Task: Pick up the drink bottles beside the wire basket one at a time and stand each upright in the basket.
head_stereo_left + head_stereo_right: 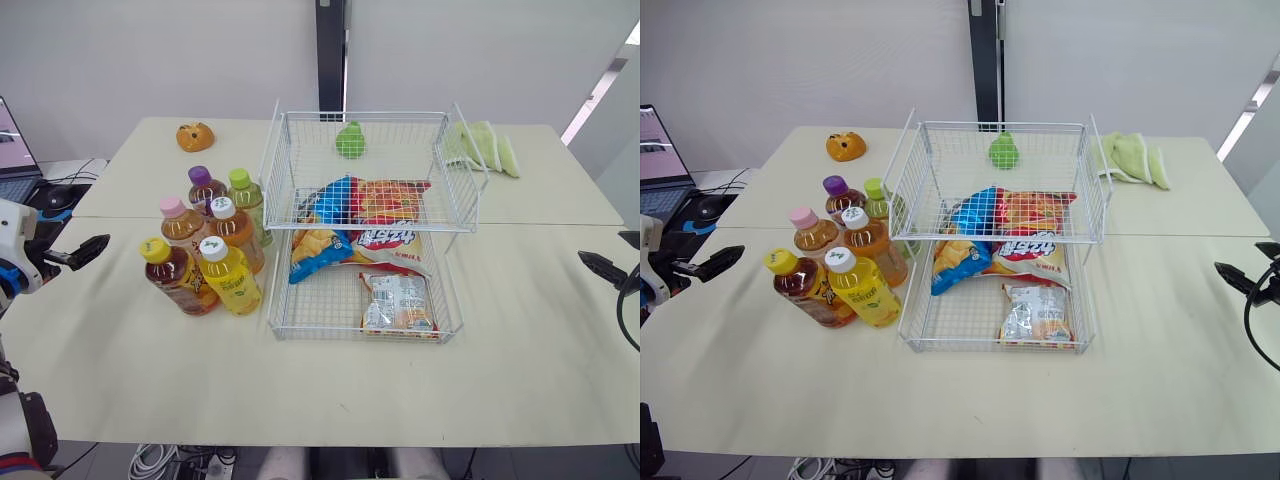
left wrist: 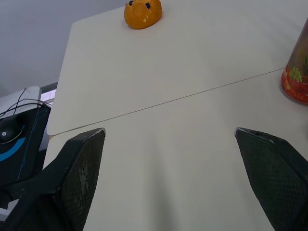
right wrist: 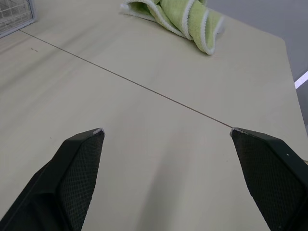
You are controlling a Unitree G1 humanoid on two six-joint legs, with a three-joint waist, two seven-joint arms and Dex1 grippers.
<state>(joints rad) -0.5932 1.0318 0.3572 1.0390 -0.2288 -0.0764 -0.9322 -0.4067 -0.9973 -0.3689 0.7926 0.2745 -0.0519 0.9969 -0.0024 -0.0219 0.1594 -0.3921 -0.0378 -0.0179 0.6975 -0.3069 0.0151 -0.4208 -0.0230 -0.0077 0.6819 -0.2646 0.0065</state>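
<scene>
Quick note on what's hard to see first: the six drink bottles [image 1: 215, 240] are bunched so tight that the front pair cover most of the ones behind, so for the purple-capped bottle [image 1: 203, 187] and green-capped bottle [image 1: 246, 198] you mostly get caps and shoulders. The left wrist view catches just the bottom edge of one bottle [image 2: 297, 79], cut off at the frame edge. There's a small green thing [image 1: 350, 140] seen through the mesh, and I honestly can't tell if it's on the upper shelf or behind it. The laptop [image 1: 14, 150] is chopped off too. The left gripper [image 2: 169, 132] is spread wide over bare table [image 1: 330, 390], holding nothing and touching nothing. Same for the right gripper [image 3: 166, 130], fingers wide apart and empty, with a green cloth [image 3: 178, 19] further along the table. The bottles all sit on the table just beside the wire basket [image 1: 300, 325], on its left side, between it and the left gripper but apart from those fingers. The right gripper is well apart from them, on the far side of the basket, which has snack bags [image 1: 365, 240] in it.
</scene>
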